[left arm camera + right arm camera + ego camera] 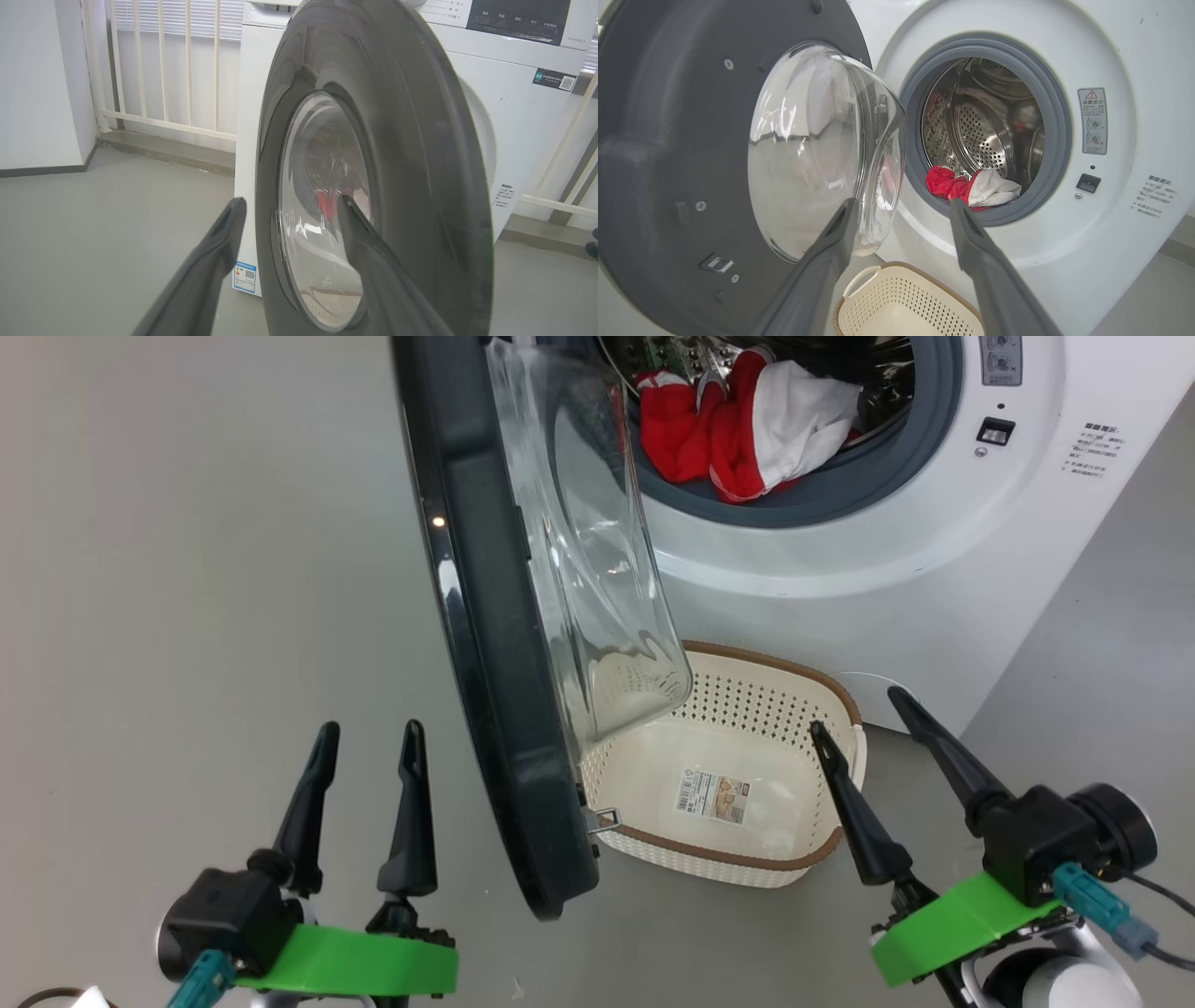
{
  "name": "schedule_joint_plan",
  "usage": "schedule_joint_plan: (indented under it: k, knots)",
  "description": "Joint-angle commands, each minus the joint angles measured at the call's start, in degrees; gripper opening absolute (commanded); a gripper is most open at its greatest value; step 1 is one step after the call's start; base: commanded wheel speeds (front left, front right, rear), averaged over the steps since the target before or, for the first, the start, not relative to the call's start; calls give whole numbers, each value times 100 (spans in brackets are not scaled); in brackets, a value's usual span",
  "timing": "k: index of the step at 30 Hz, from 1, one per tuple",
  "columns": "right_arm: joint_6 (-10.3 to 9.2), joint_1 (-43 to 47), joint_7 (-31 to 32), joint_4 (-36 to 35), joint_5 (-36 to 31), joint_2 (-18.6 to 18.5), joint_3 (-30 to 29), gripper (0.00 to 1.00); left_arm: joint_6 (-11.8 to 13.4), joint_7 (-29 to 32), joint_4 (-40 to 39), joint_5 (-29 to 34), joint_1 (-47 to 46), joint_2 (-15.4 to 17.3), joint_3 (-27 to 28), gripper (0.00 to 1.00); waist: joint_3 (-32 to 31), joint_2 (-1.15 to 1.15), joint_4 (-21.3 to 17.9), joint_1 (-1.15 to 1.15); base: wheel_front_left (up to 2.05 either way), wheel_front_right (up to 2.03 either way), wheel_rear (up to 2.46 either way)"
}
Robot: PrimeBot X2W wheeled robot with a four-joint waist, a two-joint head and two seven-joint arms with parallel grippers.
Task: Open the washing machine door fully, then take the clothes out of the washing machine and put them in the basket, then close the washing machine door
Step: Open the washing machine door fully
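The washing machine door (485,644) stands swung out, edge-on in the head view, its domed glass window (817,149) facing the drum. The white washing machine (896,551) holds the red and white clothes (747,425) at the drum's front lip, also seen as clothes (971,186) in the right wrist view. The cream basket (822,686) sits on the floor below the opening. My left gripper (369,737) is open, left of the door. My right gripper (854,709) is open, over the basket's right end. Both hold nothing.
Grey floor (187,569) spreads to the left of the door. A white railing (163,70) and a wall stand behind the machine's left side. The door's latch (717,263) sticks out near its lower edge.
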Motion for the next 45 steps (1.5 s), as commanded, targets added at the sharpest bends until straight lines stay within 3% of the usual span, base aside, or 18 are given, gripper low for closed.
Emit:
schedule_joint_plan:
  k: [1,28,29,30,32,33,45]
  knots:
    - [28,12,-64,-208,-81,31,84,100,60,-51,-122,22,-136,125,186,100,-2,0,-4,0,0,0,0]
    - [28,387,-296,-230,311,53,8,100,179,-125,-100,140,1,115,114,100,-54,0,-86,0,0,0,0]
    - [28,390,-300,-227,314,53,4,100,184,-126,-103,142,-1,115,112,96,-52,0,-88,0,0,0,0]
    - [28,392,-304,-224,321,53,-1,100,189,-127,-112,147,-6,117,112,57,-50,0,-89,0,0,0,0]
    - [28,392,-307,-217,332,53,-6,100,199,-130,-144,166,-24,130,114,5,-52,0,-92,0,0,0,0]
    - [28,392,-307,-216,337,53,-9,100,206,-132,-181,179,-39,135,119,0,-50,0,-93,0,0,0,0]
    - [28,396,-331,-191,421,53,-48,100,314,-164,-1507,713,-391,275,51,0,-34,0,-136,0,0,0,0]
